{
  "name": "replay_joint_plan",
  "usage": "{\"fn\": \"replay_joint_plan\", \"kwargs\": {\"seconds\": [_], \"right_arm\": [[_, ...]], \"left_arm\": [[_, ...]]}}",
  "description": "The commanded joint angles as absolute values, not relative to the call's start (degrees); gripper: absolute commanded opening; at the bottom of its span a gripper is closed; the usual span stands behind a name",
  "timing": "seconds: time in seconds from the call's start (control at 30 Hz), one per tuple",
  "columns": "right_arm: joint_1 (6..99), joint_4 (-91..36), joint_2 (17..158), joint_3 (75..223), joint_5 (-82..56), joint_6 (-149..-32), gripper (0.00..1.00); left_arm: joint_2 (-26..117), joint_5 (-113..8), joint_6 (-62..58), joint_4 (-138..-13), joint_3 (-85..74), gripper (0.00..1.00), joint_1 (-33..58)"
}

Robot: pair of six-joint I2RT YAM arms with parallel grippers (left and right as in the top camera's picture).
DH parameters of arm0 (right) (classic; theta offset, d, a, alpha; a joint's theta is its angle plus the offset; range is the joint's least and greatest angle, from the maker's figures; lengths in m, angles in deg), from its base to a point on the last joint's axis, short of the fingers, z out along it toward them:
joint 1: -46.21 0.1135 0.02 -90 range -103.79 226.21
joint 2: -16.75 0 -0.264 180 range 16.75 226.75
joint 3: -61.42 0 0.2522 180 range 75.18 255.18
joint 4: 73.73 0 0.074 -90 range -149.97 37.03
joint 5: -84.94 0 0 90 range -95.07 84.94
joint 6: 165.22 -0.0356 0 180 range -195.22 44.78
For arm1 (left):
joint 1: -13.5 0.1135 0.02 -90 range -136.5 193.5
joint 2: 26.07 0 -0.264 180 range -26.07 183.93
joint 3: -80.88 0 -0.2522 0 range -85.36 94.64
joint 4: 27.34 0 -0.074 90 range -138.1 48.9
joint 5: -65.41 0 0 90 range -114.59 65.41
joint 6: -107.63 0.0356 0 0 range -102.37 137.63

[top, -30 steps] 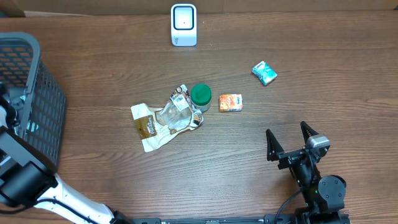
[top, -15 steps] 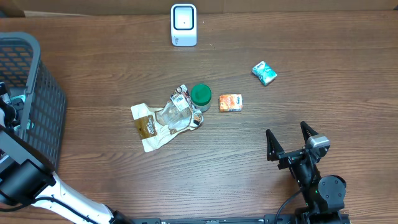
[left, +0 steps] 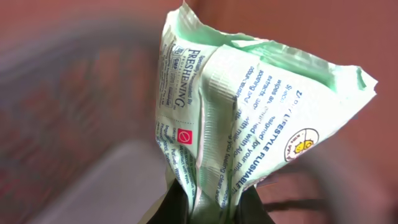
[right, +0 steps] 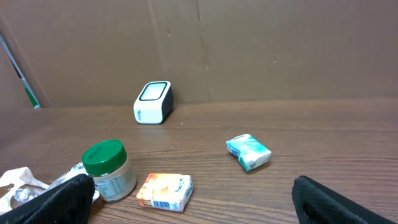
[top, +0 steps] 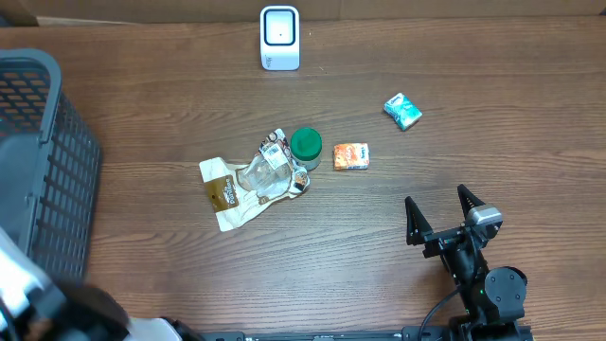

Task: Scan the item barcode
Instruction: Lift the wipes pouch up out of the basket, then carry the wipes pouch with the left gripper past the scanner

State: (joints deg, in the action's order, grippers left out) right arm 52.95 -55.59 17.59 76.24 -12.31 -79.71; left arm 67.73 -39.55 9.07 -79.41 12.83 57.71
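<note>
In left gripper [left: 210, 208], wipes packet [left: 249, 106] (new)

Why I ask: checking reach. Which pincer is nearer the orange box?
Right. The right pincer, open, sits right of the box; the left pincer, gripping a wipes pack, is far left by the basket.

I see a green-lidded jar [top: 306, 145] touching a crumpled clear pouch [top: 248, 180] on the wood table [top: 189, 275], with a small orange box [top: 351, 156] just beside the jar. A teal packet [top: 402, 111] lies apart, further right. A dark mesh basket [top: 66, 180] stands at the left edge.
</note>
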Motion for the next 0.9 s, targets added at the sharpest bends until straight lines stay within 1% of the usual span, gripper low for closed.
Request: {"fn": "replay_joint_plan", "kwargs": {"seconds": [0.0, 0.1, 0.27, 0.37, 0.5, 0.7, 0.8, 0.87], "right_arm": [[53.0, -55.8, 16.9, 75.7, -12.4, -79.8, 1.0], [53.0, -55.8, 16.9, 75.7, -12.4, -79.8, 1.0], [53.0, -55.8, 16.9, 75.7, -12.4, -79.8, 1.0], [53.0, -55.8, 16.9, 75.7, -12.4, -79.8, 1.0], [53.0, -55.8, 16.9, 75.7, -12.4, -79.8, 1.0], [53.0, -55.8, 16.9, 75.7, -12.4, -79.8, 1.0], [53.0, -55.8, 16.9, 75.7, -12.4, -79.9, 1.0], [53.0, -55.8, 16.9, 75.7, -12.4, -79.8, 1.0]], "left_arm": [[57.5, -52.8, 3.5, -80.1, 15.2, 0.04, 53.8], [53.2, -52.7, 6.3, -82.3, 15.2, 0.04, 48.2], [52.5, -52.7, 20.5, -88.2, 14.7, 0.04, 30.4], [54.8, -52.2, 32.3, -89.9, 13.2, 0.04, 19.5], [61.0, -47.4, 46.7, -90.4, 12.4, 0.04, 7.3], [71.8, -44.9, 62.3, -89.7, 12.4, 0.04, -4.3], [77.1, -44.7, 66.5, -87.3, 12.4, 0.05, -8.3], [80.2, -42.8, 66.9, -84.3, 12.4, 0.05, -10.9]]}}
